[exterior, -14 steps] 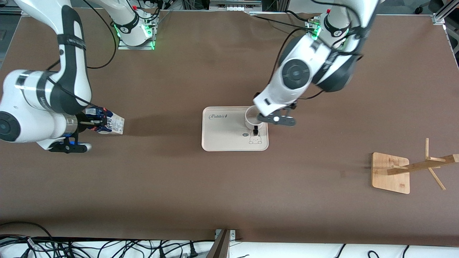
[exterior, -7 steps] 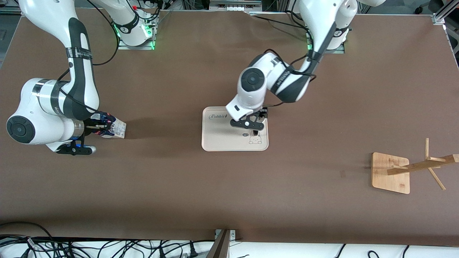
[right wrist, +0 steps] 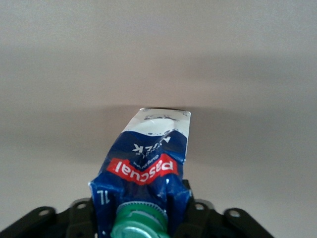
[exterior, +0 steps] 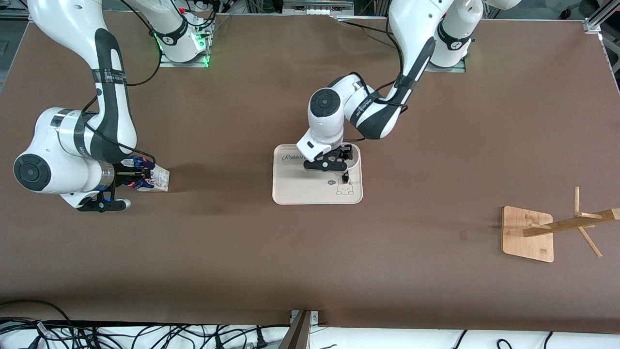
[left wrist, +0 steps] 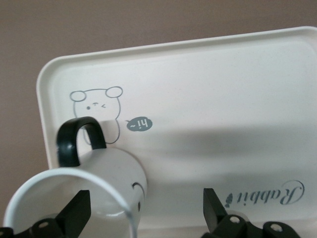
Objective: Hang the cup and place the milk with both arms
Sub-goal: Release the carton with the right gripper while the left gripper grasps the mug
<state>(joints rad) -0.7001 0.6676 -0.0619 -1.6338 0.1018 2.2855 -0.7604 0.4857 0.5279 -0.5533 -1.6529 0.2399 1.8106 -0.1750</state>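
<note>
Cup [left wrist: 114, 173] sits mid-frame, handle [left wrist: 79, 141] pointing down-frame. My left claw [left wrist: 146, 206] hangs wide open astride its rim. My right claw [right wrist: 140, 210] is at the milk [right wrist: 148, 153], can't tell if gripping.

White cup [exterior: 352, 162] (black handle) stands on tray [exterior: 290, 186]; blue-white milk [exterior: 152, 178] lies toward the right arm's end.

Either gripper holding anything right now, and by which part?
Right gripper flanks the milk at its capped top; hold unclear. Left gripper, open, straddles the cup rim, gripping nothing.
</note>
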